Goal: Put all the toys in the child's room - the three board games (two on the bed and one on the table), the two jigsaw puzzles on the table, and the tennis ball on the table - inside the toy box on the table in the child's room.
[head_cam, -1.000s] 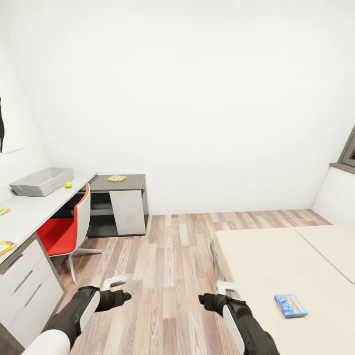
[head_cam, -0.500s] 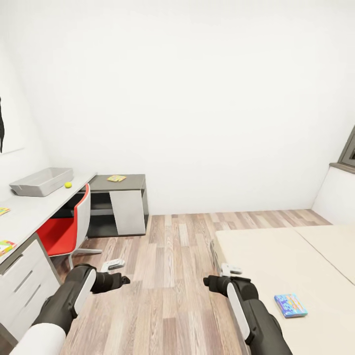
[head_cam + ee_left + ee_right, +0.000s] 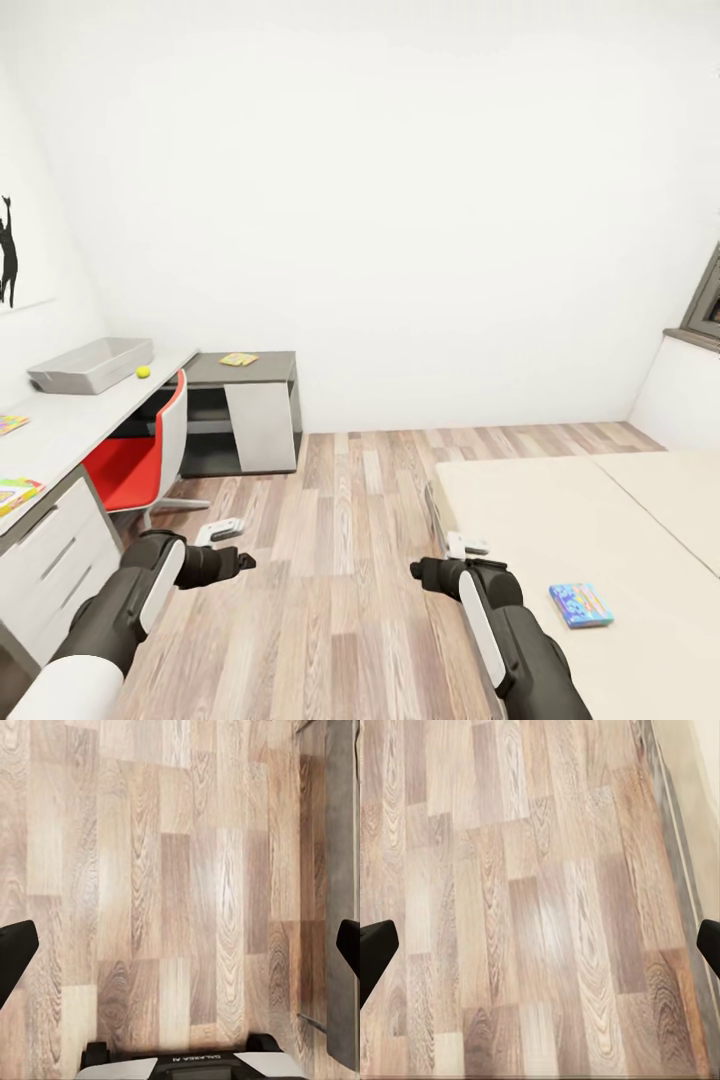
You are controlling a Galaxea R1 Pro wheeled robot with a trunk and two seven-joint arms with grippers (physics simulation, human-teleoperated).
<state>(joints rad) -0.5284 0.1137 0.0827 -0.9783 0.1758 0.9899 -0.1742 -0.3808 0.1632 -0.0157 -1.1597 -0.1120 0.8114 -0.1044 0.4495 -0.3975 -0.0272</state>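
Since both sets of fingers are spread wide over bare floor holding nothing, I'd guess the arms are just tucked low and forward for driving; blue board game [image 3: 581,604] sits near the bed's [image 3: 520,520] front edge, toy box [image 3: 90,364] at the worktop's [image 3: 60,430] far end

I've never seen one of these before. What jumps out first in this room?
The red chair tucked under the long pale table at the left catches the eye first, with the grey toy box and a small yellow-green tennis ball on the table beyond it. At the right, a blue board game lies on the beige bed. In front, two black arms reach over the wood floor, the left claw and the right claw both empty.
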